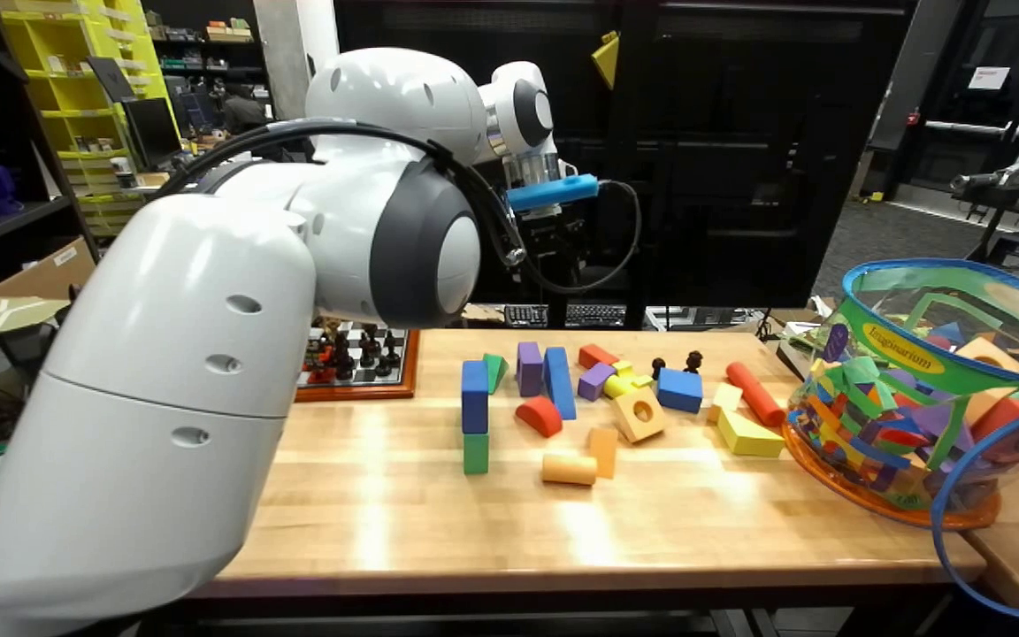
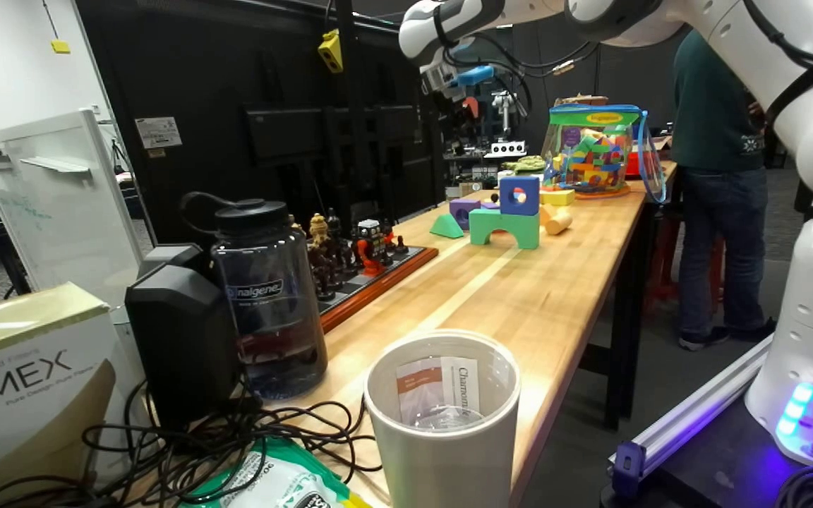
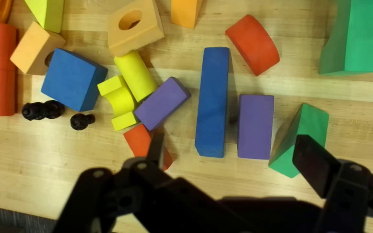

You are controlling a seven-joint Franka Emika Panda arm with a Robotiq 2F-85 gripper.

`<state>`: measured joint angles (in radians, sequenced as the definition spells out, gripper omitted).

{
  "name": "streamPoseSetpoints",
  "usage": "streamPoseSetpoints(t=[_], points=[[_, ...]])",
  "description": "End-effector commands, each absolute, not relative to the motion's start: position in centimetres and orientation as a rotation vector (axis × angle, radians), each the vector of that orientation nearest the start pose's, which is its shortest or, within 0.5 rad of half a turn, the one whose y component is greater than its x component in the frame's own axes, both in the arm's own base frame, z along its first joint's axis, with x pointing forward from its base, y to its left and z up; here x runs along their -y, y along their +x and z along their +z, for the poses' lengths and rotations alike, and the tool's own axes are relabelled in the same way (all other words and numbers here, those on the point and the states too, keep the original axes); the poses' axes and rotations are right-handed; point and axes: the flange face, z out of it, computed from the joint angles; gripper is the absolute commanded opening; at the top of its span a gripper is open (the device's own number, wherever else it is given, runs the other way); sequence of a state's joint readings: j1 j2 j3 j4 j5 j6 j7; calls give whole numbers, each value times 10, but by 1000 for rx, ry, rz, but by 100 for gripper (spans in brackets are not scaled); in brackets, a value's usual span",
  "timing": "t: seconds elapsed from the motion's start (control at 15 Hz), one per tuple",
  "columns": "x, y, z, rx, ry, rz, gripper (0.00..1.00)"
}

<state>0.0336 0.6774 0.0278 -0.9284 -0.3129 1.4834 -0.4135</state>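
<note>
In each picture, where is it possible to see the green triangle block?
In an exterior view, the green triangle is near the middle, right of the stacked blue block.
In an exterior view, the green triangle is near the middle, left of the green arch.
Wrist view: the green triangle, right of middle, partly behind the claw.
Shared landmark: the purple block beside it in all three.

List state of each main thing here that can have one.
claw: open, empty
green arch: upright, legs down
holed blue block: stacked off-centre on green arch
orange cylinder: on its side
bin: open, blocks inside
chessboard: flat, pieces on it
bottle: upright, capped
cup: upright, no lid
base light: lit blue
</note>
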Motion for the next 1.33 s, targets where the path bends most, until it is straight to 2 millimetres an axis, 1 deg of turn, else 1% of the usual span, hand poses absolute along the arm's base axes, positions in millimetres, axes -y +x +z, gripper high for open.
streamPoseSetpoints(t=[0.0, 0.07, 0.27, 0.4, 0.6, 0.73, 0.93, 1.07, 1.27], points=[[-5, 726, 481, 783, -3311, 298, 100], [-5, 728, 480, 789, -3309, 288, 100], [-10, 737, 479, 882, -3318, 200, 100], [-15, 744, 481, 961, -3312, 95, 100], [-17, 759, 483, 1035, -3294, -124, 100], [-13, 769, 482, 1036, -3274, -278, 100], [-5, 776, 474, 962, -3241, -460, 100], [3, 777, 462, 914, -3203, -515, 100], [12, 772, 445, 835, -3162, -566, 100]])
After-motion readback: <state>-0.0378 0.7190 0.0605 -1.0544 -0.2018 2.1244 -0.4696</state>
